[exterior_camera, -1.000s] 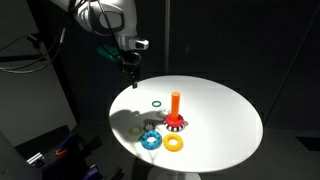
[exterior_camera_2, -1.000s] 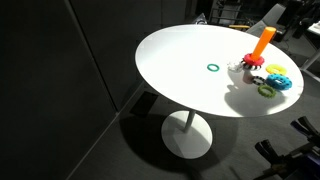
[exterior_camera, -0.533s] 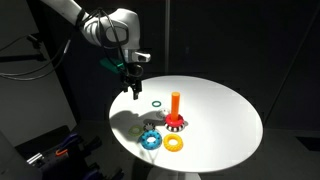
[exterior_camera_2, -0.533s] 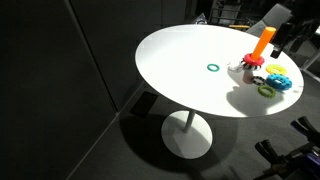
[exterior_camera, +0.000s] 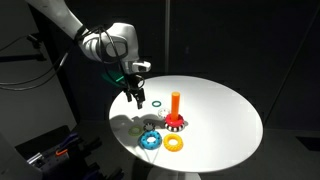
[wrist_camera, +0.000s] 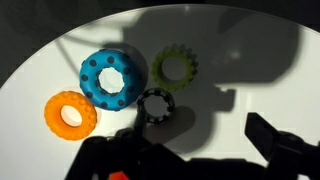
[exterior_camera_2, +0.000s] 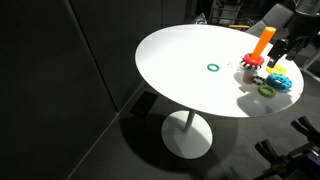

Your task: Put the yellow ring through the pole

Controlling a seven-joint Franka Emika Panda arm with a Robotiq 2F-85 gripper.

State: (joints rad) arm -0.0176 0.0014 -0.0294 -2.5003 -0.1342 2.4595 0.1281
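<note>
The yellow ring [exterior_camera: 174, 144] lies flat near the round white table's front edge, beside the blue ring [exterior_camera: 150, 141]. It also shows in an exterior view [exterior_camera_2: 277, 70] and, orange-yellow, in the wrist view [wrist_camera: 69, 113]. The orange pole [exterior_camera: 174, 104] stands upright on its red and white base [exterior_camera: 176, 124], just behind the rings; it shows in both exterior views [exterior_camera_2: 264, 41]. My gripper [exterior_camera: 135, 97] hangs open and empty above the table, to the left of the pole and above the ring cluster. In the wrist view its dark fingers [wrist_camera: 282, 142] are spread wide.
A small thin dark green ring [exterior_camera: 157, 102] lies left of the pole. A lime toothed ring [wrist_camera: 174, 68] and a black ring [wrist_camera: 155, 104] lie beside the blue ring [wrist_camera: 110, 78]. The table edge [exterior_camera: 125, 150] is close to the rings.
My gripper has come down above the cluster of rings. The rings and the pole have not moved.
</note>
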